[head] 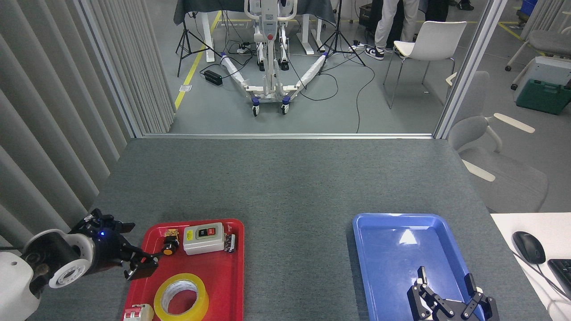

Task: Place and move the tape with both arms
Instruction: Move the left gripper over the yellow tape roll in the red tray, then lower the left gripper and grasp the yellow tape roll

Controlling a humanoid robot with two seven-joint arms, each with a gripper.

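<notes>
Yellow translucent tape (pixel 181 297) with a white cardboard core lies flat in the near half of a red tray (pixel 232 285), its open centre facing straight up so the red floor shows through the hole; being round, it has no long axis across the tray. It sits just right of and nearer than the left gripper (pixel 140 263), apart from it. That gripper hangs over the tray's left rim, fingers spread and holding nothing. Farther than the tape and to the gripper's right stand a small black push button with an orange face (pixel 169 248), a grey switch box (pixel 204 238) and a small metal part (pixel 229 243) beside it. A red and white breaker (pixel 138 313) lies at the tray's near left corner, touching or almost touching the tape. Well off to the right, the right gripper (pixel 446 290) hovers over the near end of a blue tray (pixel 383 267), fingers apart and empty. Both trays rest on a grey felt table (pixel 290 187).
</notes>
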